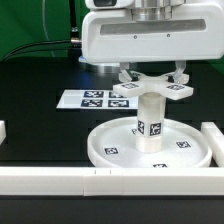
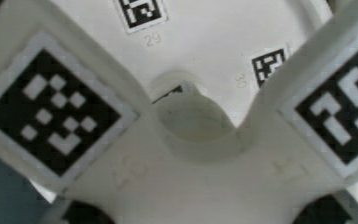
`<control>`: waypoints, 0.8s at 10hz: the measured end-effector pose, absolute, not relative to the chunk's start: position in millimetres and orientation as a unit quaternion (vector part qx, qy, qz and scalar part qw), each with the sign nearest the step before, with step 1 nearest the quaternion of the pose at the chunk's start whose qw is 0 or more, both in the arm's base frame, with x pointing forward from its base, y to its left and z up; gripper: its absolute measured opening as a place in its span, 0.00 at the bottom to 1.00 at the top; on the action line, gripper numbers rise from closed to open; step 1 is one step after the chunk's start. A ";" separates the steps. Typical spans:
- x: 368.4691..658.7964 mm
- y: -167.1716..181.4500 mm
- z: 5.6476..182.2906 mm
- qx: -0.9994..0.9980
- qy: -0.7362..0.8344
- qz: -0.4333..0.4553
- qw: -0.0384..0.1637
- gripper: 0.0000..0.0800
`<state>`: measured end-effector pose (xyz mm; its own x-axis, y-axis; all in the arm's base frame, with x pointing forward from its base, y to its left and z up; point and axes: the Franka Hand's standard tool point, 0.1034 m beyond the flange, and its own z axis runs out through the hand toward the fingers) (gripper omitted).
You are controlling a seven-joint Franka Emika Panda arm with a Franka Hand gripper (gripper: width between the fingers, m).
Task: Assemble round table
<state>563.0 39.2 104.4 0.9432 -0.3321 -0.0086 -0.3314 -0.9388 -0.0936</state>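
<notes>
The arm [image 1: 135,35] hangs straight down from above, wrist vertical, over the middle of the disc [image 1: 195,150]. Its fingers [image 1: 178,72] stand narrow, clamped on the cross [image 1: 150,90] from either side and holding it level. The cross lies right over the top of the cylinder [image 1: 150,125]; I cannot tell whether they touch. The cylinder stands upright at the disc's centre. The disc rests on the black surface [image 1: 40,120], with the marker board [image 1: 92,100] behind it.

The cross-shaped piece [image 1: 150,90] hangs over the cylinder [image 1: 150,122] standing in the disc [image 1: 105,150].
</notes>
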 end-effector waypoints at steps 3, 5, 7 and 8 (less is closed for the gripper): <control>563.0 38.3 103.6 -0.931 0.359 -0.001 0.067 0.56; 563.3 38.3 103.8 -0.892 0.446 -0.001 0.074 0.56; 563.4 38.2 103.9 -0.850 0.522 0.007 0.071 0.56; 563.5 37.7 103.9 -0.819 0.569 0.012 0.074 0.56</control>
